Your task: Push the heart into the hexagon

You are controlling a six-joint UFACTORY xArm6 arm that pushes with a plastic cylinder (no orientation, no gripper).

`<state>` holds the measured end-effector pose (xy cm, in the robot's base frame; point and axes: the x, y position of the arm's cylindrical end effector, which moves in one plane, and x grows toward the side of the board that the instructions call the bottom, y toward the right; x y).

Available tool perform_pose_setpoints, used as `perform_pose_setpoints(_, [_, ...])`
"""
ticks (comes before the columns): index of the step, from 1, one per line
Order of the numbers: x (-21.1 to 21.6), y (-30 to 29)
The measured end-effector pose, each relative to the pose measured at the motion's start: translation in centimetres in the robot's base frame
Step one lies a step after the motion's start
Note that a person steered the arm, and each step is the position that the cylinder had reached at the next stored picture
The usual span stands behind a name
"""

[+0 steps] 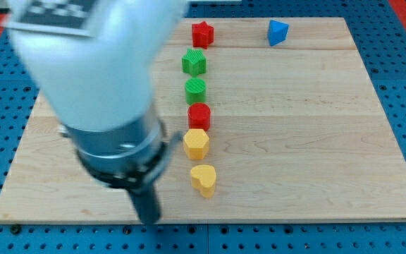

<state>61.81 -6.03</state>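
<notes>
My tip (149, 219), a plain rod with no end effector to open or close, holds nothing and touches no block; it stands near the bench's (316, 141) bottom edge, to the view's left of the yellow heart (204, 179) with a gap between. The yellow heart lies just below the yellow hexagon (197, 143), slightly apart. Above run a red cylinder (199, 116), green cylinder (196, 91), green block (194, 63) and red block (202, 34), with a blue block (278, 32) alone at top right beside bare wood.
</notes>
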Motion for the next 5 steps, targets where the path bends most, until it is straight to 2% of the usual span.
perform_pose_setpoints(2, [-5.6, 12.3])
perform_pose_setpoints(3, [-10.2, 13.9])
perform_pose_setpoints(4, [-3.7, 15.1])
perform_pose_setpoints(5, [-3.2, 9.0])
